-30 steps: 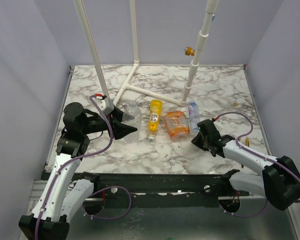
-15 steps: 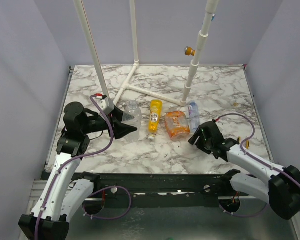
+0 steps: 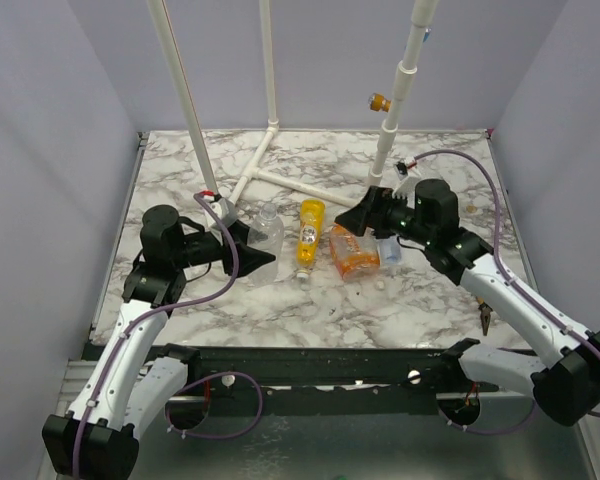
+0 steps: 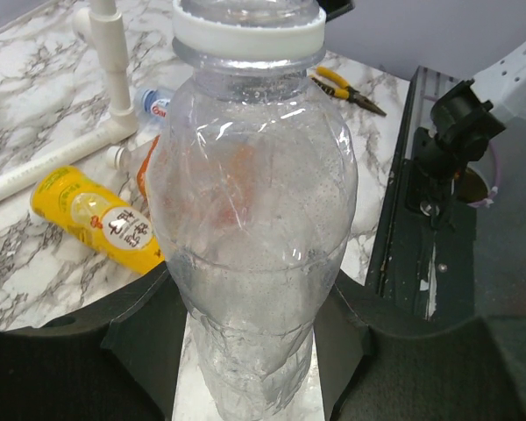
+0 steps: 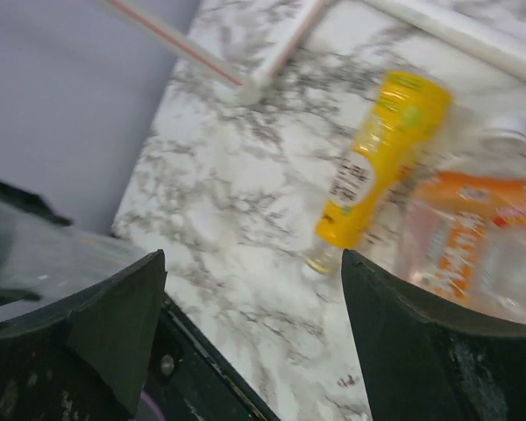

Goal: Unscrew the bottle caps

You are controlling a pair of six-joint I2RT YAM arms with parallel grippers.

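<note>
Left gripper (image 4: 245, 351) grasps the clear bottle (image 4: 254, 219) between its fingers; right gripper (image 5: 250, 289), released, hangs near the yellow bottle (image 5: 377, 167).

Both units share one build. The left arm (image 3: 118, 358) has white link shells, black joint housings and a black base block; the right arm (image 3: 515, 300) matches it. A purple line runs outside each arm: the left cable (image 3: 230, 262) ends at a small red fitting (image 3: 208, 194), and the right cable (image 3: 485, 180) forms a wide loop. The left gripper (image 3: 263, 245) and right gripper (image 5: 252, 256) have matt black, broad, wedge-shaped fingers. One screw head (image 5: 162, 364) sits on the black rail at the table's edge.
</note>
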